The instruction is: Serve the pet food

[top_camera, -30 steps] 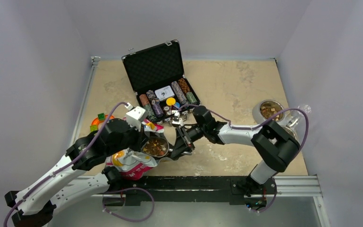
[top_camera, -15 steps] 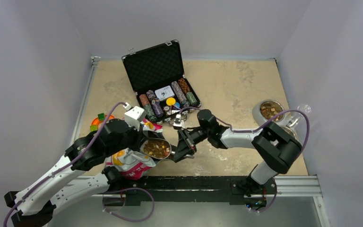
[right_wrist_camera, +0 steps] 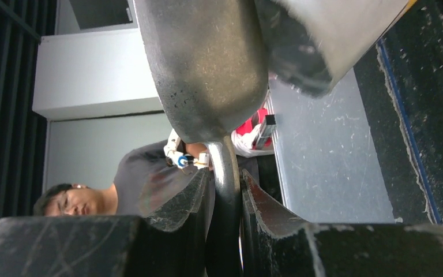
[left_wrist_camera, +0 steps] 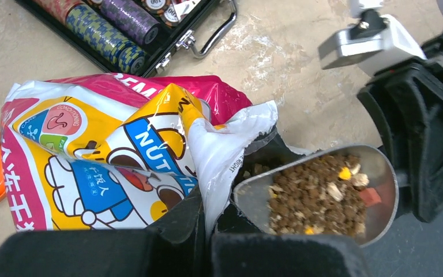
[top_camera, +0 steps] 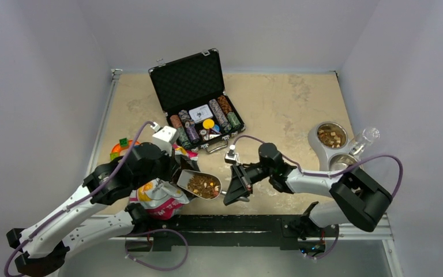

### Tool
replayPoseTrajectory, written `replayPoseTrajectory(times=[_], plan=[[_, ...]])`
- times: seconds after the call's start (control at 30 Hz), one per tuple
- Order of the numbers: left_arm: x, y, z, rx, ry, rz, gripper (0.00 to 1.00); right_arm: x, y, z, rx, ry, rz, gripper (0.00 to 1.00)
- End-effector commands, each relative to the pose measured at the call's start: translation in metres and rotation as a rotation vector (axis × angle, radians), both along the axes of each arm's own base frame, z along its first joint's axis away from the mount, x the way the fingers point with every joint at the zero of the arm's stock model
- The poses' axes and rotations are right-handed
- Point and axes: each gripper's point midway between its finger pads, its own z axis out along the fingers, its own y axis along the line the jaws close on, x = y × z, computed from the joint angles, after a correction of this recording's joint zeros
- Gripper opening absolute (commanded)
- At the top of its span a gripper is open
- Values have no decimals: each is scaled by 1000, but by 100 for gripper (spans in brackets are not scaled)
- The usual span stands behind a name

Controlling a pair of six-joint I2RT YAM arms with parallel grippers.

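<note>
The printed pet food bag (top_camera: 157,203) stands at the near left; it also shows in the left wrist view (left_wrist_camera: 109,138). My left gripper (top_camera: 173,175) is shut on the bag's white torn edge (left_wrist_camera: 231,144), holding the mouth open. My right gripper (top_camera: 232,186) is shut on the thin handle (right_wrist_camera: 226,190) of a metal scoop (top_camera: 199,184). The scoop is full of brown kibble (left_wrist_camera: 314,196) and hangs just outside the bag's mouth. The right wrist view shows the scoop's underside (right_wrist_camera: 207,63).
A steel double-bowl feeder (top_camera: 321,149) stands at the right edge, its far bowl holding kibble (top_camera: 330,135), with a clear bottle (top_camera: 364,137) beside it. An open black poker chip case (top_camera: 199,109) lies behind the bag. Orange toy pieces (top_camera: 118,148) lie at the left.
My right gripper has drawn the filled scoop out of the bag, moving right and toward the near edge. The left gripper keeps hold of the bag.
</note>
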Motion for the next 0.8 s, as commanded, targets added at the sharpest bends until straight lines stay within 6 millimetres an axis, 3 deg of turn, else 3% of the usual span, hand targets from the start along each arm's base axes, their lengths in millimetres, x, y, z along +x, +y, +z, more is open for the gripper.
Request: replayPoseTrajectory(times=[0.0, 0.17, 0.37, 0.6, 0.77], plan=[[28, 12, 28, -9, -102, 165, 0, -10, -11, 15, 101, -77, -27, 0], [32, 8, 29, -13, -94, 177, 0, -13, -21, 19, 140, -63, -110, 0], [36, 23, 25, 28, -87, 270, 0, -13, -32, 27, 150, -76, -204, 0], [37, 37, 21, 64, -84, 344, 0, 4, -55, 42, 134, -131, -387, 0], [38, 42, 21, 75, -91, 371, 0, 5, -65, 43, 107, -147, -409, 0]])
